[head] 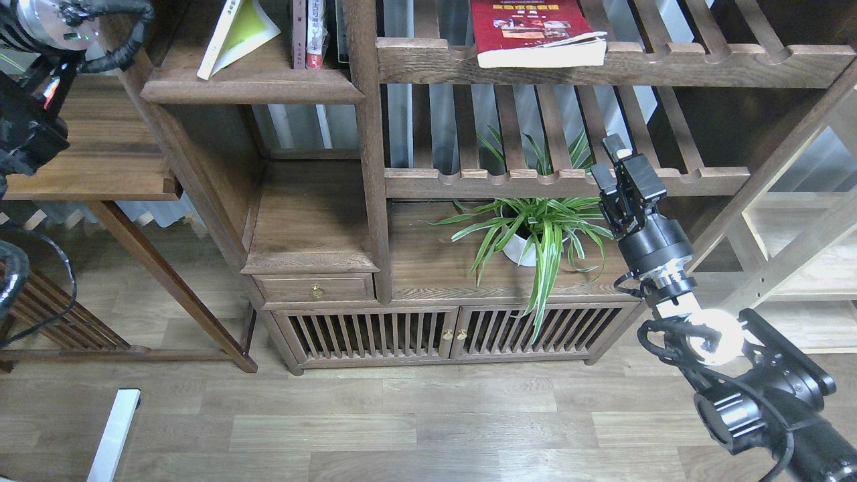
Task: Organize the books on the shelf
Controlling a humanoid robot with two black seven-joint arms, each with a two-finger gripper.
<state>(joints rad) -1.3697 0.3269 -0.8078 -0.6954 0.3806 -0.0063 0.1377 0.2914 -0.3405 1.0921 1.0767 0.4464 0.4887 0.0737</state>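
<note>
A yellow-green book [238,30] leans tilted on the dark plank shelf [251,87] at the top left. Upright books [312,33] stand beside it against the post. A red book with small photos [533,30] lies flat on the upper slatted rack [669,63], overhanging its front rail. No white or pale-lavender book shows. My right gripper [617,164] points up in front of the lower slatted rack, open and empty, well below and right of the red book. Only parts of my left arm [40,27] show at the top left; its gripper is out of view.
A potted spider plant [532,231] stands on the cabinet top just left of my right gripper. The lower slatted rack [569,181] runs behind the gripper. A side table [87,167] stands at the left under my left arm. A drawer and slatted doors are below.
</note>
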